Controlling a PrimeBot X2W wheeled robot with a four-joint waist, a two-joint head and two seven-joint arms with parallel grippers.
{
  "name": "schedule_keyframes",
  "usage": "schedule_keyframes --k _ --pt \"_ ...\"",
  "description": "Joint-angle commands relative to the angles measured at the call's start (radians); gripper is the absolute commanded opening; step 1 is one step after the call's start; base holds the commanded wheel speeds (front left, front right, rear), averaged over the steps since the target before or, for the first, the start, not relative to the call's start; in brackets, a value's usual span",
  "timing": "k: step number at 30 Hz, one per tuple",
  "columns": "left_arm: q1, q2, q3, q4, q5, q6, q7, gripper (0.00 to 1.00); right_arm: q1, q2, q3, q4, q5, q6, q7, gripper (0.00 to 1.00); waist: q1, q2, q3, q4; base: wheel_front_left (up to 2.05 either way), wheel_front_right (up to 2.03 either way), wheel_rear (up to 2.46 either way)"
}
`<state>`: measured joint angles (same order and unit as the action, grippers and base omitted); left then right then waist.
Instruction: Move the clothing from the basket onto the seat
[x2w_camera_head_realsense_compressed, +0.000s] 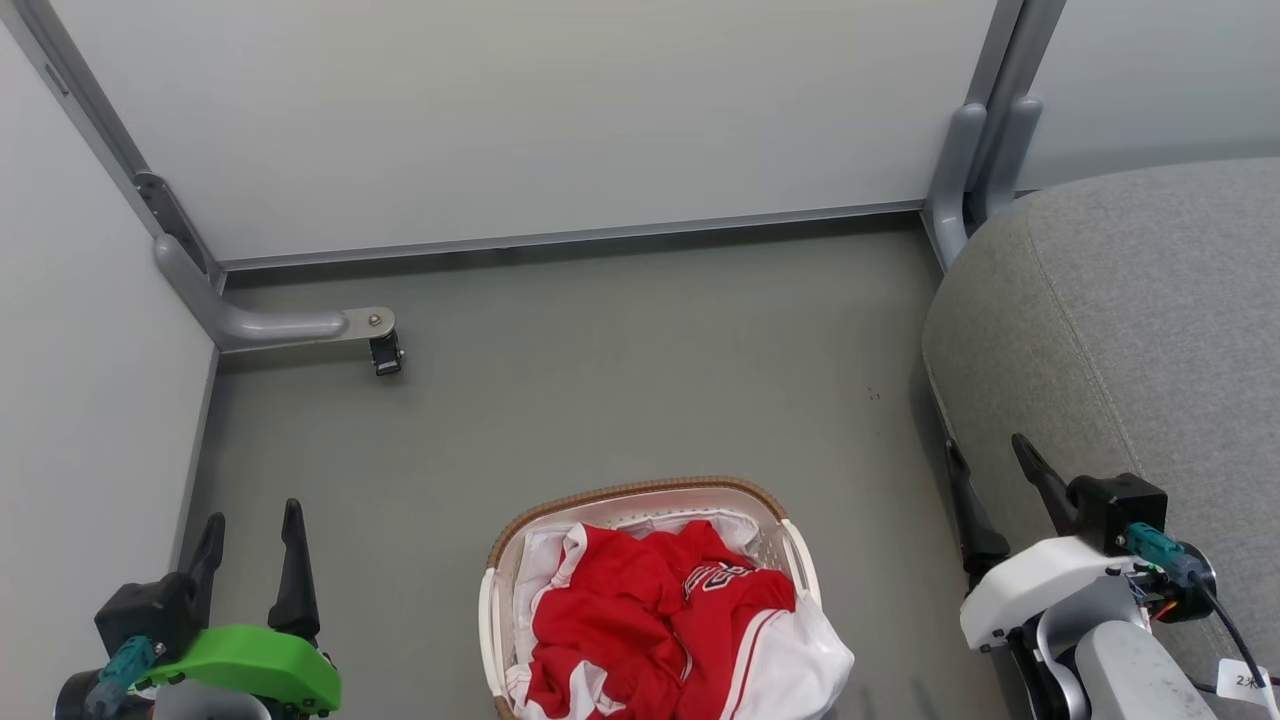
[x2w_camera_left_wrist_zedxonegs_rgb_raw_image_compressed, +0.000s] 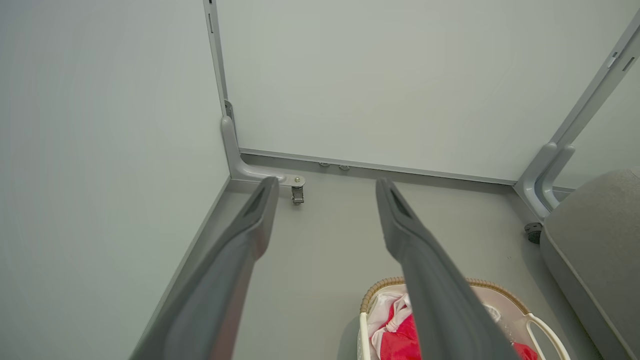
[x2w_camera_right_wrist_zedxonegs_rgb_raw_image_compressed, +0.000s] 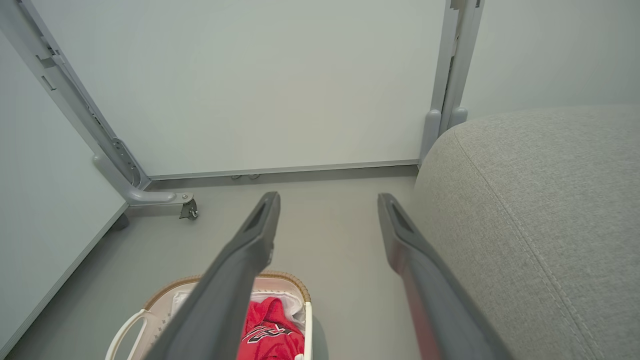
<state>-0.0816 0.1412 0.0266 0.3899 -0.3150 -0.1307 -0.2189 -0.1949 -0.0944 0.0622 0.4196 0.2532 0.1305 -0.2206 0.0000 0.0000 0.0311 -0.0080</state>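
Hanging at either side of the basket (x2w_camera_head_realsense_compressed: 620, 492), the left gripper (x2w_camera_head_realsense_compressed: 252, 518) and right gripper (x2w_camera_head_realsense_compressed: 988, 445) both have fingers spread and hold nothing, seemingly poised for a first reach. Between them the clothing (x2w_camera_head_realsense_compressed: 640, 610) lies heaped in the basket over a white liner (x2w_camera_head_realsense_compressed: 810, 655). Beyond, on the right, the seat (x2w_camera_head_realsense_compressed: 1130, 320) stands near, probably for a short carry. Farther off, floor (x2w_camera_head_realsense_compressed: 620, 380) meets wall (x2w_camera_head_realsense_compressed: 520, 120).

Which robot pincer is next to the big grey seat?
The right pincer, on the white wrist, is beside the seat. The left pincer, on the green wrist, is across the basket, by the wall.
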Motion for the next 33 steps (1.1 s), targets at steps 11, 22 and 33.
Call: schedule_keyframes --k 11,22,33 --pt "0.02 -0.009 0.016 0.007 0.066 0.0 -0.029 1.0 -0.02 0.001 -0.004 0.035 -0.09 0.0 -0.027 1.0 0.0 0.0 0.001 -0.003 0.0 0.0 0.0" --pt "0.03 -0.018 0.029 0.011 0.125 0.0 -0.049 1.0 -0.025 0.005 -0.01 0.062 -0.152 0.0 -0.045 1.0 0.0 0.0 0.012 -0.006 0.0 0.0 0.0" --pt "-0.044 -0.02 -0.017 0.016 0.085 0.0 -0.046 1.0 -0.093 0.013 -0.021 0.04 -0.159 0.0 -0.046 1.0 0.0 0.0 0.15 -0.002 0.0 0.0 0.0"
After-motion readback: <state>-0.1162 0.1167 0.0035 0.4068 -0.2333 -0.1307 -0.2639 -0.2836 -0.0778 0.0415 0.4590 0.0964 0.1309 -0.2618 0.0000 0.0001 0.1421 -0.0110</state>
